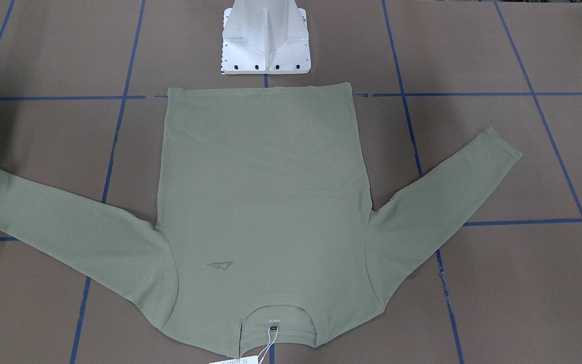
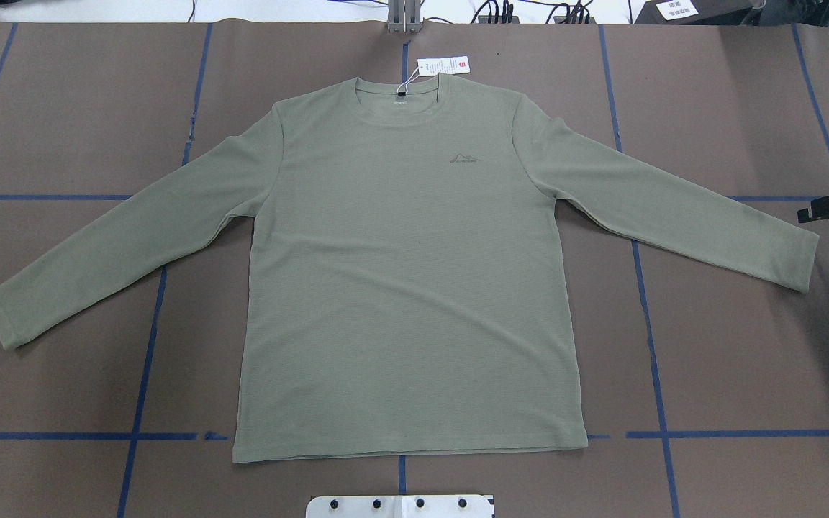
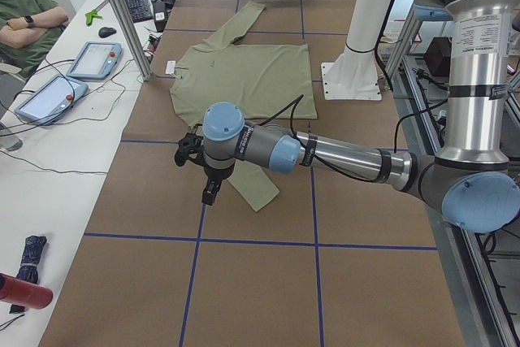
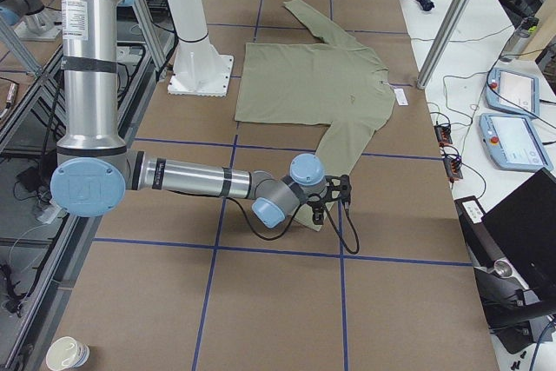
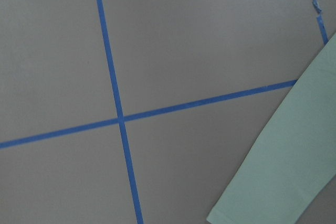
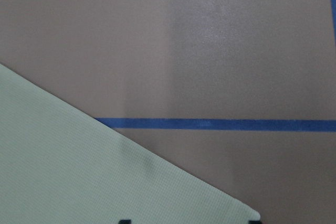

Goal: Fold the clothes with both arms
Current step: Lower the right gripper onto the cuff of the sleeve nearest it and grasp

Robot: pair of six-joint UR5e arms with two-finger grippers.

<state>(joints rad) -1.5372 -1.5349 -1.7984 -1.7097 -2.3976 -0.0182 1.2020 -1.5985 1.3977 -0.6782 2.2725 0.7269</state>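
Olive long-sleeved shirt [image 2: 407,288] lies flat on brown table [image 2: 745,360], front up, sleeves spread. Collar w/ hang tag [image 2: 443,65] is on the far side, hem near white pedestal base [image 1: 265,45]. Right gripper [image 2: 809,214] is just beside R cuff, left gripper [image 3: 209,194] near L cuff (claws mostly open on the right; wide or narrow on the left: can't tell).

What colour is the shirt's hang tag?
White, with a small red mark; the hang tag shows best in the overhead view.
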